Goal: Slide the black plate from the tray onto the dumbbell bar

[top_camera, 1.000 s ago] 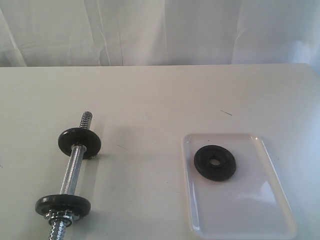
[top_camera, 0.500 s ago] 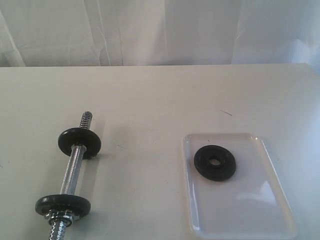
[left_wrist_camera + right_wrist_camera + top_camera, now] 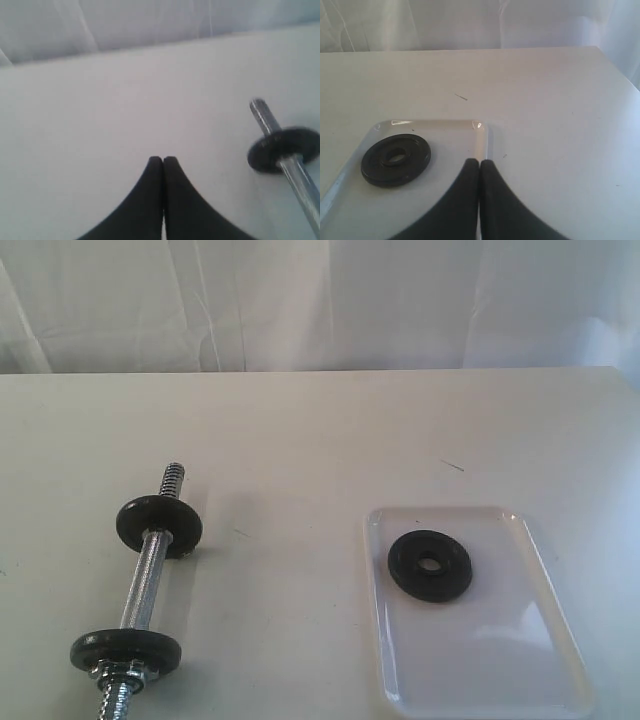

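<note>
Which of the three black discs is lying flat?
The black plate in the tray; it lies flat, while the far disc and near disc stand edgewise on the dumbbell bar.

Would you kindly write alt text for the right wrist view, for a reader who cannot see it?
The right hand, shut and empty, hangs near a corner of a glossy white tray on a pale table. A round black plate with a centre hole lies flat in the tray, apart from the hand. White cloth hangs behind the table.

Closed left end effector (image 3: 163, 161) over pale table (image 3: 100, 100), dumbbell bar (image 3: 263, 117) with black disc (image 3: 270, 150) apart from it.
</note>
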You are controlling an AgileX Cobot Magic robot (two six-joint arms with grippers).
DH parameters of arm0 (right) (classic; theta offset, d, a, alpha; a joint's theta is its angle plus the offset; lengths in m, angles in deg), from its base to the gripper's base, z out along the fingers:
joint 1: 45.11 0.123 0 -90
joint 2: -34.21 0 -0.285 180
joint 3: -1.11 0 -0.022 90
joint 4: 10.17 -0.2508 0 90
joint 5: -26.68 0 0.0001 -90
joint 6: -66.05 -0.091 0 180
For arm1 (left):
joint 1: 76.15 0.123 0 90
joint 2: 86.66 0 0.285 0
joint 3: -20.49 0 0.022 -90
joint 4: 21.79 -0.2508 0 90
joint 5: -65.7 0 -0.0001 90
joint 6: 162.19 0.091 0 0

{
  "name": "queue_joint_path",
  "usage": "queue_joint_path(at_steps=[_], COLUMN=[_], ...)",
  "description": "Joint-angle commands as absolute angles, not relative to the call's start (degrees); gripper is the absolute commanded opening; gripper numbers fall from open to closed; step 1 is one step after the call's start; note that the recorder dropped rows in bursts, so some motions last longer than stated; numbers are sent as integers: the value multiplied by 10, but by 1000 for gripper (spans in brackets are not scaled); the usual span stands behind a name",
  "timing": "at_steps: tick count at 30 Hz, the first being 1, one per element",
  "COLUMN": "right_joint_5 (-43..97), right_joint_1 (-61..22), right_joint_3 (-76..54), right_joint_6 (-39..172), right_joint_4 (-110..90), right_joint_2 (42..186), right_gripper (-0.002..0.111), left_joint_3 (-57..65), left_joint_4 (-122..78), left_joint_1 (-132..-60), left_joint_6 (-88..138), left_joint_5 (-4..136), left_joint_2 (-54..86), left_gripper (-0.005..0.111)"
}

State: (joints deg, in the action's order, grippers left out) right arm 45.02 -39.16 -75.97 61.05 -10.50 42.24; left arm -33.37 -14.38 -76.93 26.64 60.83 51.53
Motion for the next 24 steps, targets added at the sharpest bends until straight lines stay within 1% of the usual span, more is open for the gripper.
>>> queue_joint_path(at_steps=[1,4,6,9,13,15,19,24], right_joint_5=[443,441,441,438,438,438,434,427], right_joint_1=[-394,-394,-394,-394,-394,-394,-394,-394], right_joint_3=[-761,-761,-761,-761,-761,-761,-761,-761], right_joint_6=[609,609,609,609,609,609,609,609], right_joint_4=[-105,-105,-105,-105,-105,-105,-105,-105], right_joint_2=[420,420,420,420,420,420,420,420], right_gripper=[0,0,0,0,0,0,0,0], left_joint_3=[-276,-240,-227,-212,-181,-158,-111,-87], left_joint_4=[-111,-94,-68,-23,-4,-4,-4,-4], left_joint_1=[-786,-818,-844,-895,-972,-999,-1015,-1015], left_joint_6=[250,268,273,309,314,314,305,220], left_joint_5=[478,442,444,466,516,528,520,521], left_joint_2=[436,394,369,329,254,214,123,60], left_gripper=[0,0,0,0,0,0,0,0])
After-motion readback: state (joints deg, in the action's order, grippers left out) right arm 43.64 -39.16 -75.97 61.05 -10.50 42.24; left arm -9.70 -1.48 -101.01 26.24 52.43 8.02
